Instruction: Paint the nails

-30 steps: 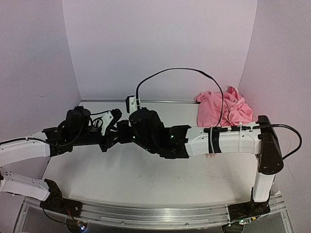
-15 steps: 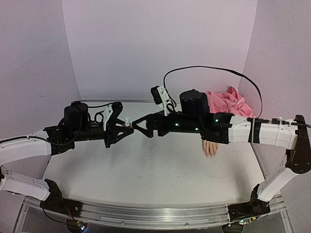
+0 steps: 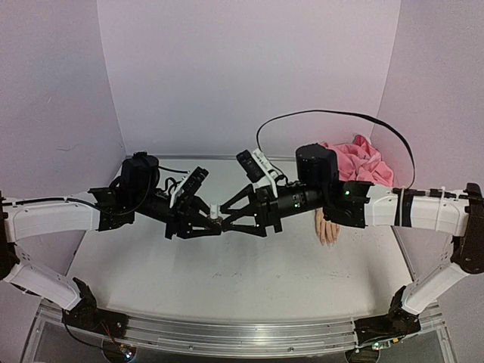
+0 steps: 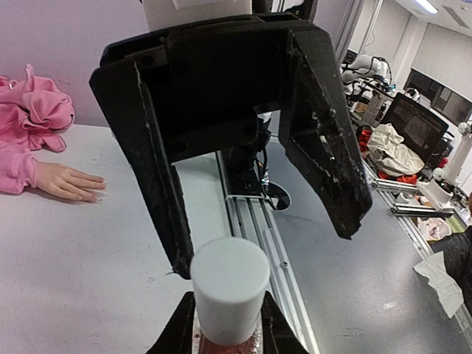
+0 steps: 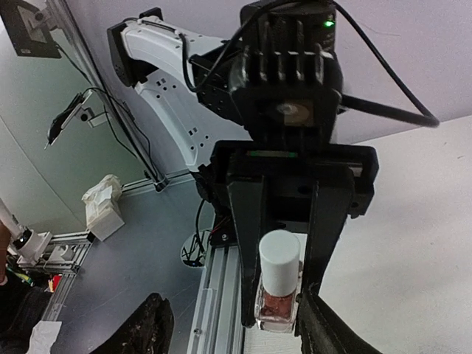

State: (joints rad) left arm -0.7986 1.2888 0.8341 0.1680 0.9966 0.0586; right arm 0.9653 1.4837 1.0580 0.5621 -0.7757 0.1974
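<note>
The left gripper [image 3: 209,222] is clamped on a small glass bottle of pinkish-brown polish [image 5: 278,304]. Its black fingers [image 5: 247,243] press the glass from both sides, and the bottle's white cylindrical cap [image 4: 230,286] stands clear beyond their tips. The right gripper [image 3: 231,218] faces it tip to tip with its jaws spread wide and nothing between them. In the left wrist view the cap sits just in front of that opening, close to the tip of one right finger [image 4: 158,169] and well short of the other; whether that nearer finger touches the cap cannot be told. In the right wrist view the bottle stands right of centre ahead of the gap between the open jaws. The tiny pale nails [image 4: 102,181] tip a flesh-coloured mannequin hand [image 3: 326,227] that lies flat on the white table [image 3: 227,280]. It is well apart from both pairs of jaws, back behind the right gripper beside its forearm. The hand emerges from a crumpled pink sleeve [image 3: 355,166].
</note>
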